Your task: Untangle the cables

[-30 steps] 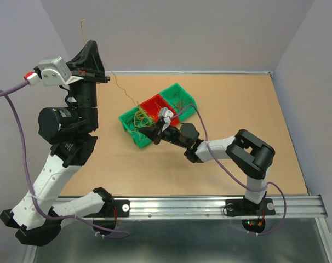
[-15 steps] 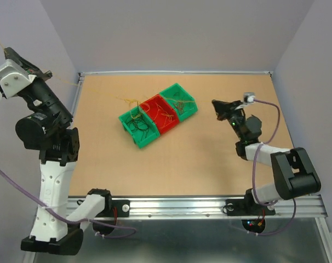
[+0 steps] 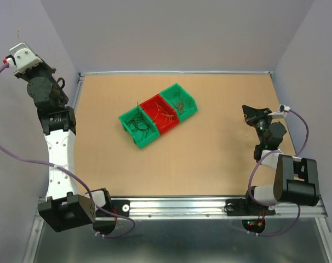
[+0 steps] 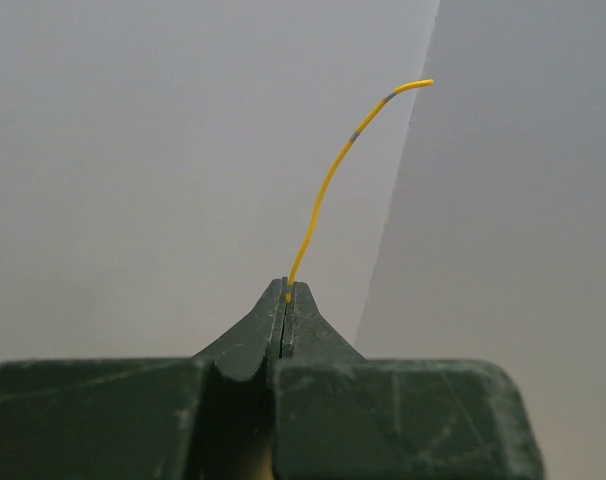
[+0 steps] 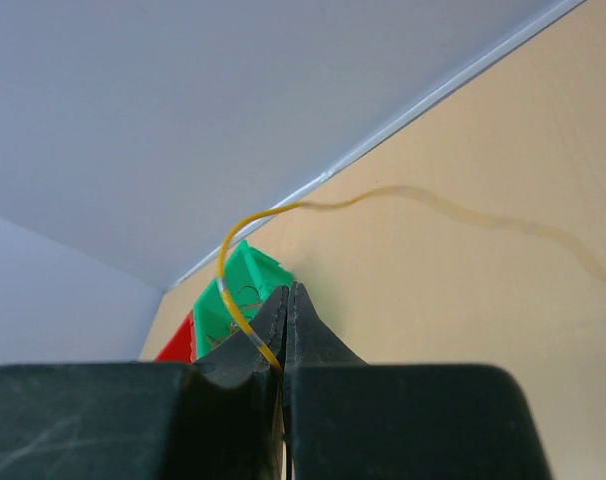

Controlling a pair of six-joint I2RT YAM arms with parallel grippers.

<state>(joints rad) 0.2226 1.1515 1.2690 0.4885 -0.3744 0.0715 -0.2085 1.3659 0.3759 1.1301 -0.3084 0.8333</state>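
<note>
The cables lie in three joined bins: dark wires [image 3: 139, 125] in the left green bin [image 3: 125, 119], orange-yellow wires [image 3: 164, 114] in the red bin [image 3: 153, 102], and thin wires [image 3: 181, 104] in the right green bin [image 3: 190, 99]. My left gripper [image 4: 287, 285] is shut on one yellow wire [image 4: 328, 185] that curves up in front of the wall. In the top view it [image 3: 21, 48] is raised at the far left. My right gripper [image 5: 288, 290] is shut on another yellow wire [image 5: 231, 292] that arcs up and trails right over the table. In the top view it [image 3: 245, 109] is at the right side.
The tan table [image 3: 210, 159] ends at a metal rail [image 3: 182, 205] at the near edge. Grey walls stand at the back and both sides. The bins [image 5: 233, 285] show far behind my right jaws. Purple arm cables [image 3: 23, 159] hang beside the left arm.
My right arm has pulled back from the bins to the table's right side, holding a yellow wire. My left arm has swung left and somewhat down with its wire, clear of the bins.
</note>
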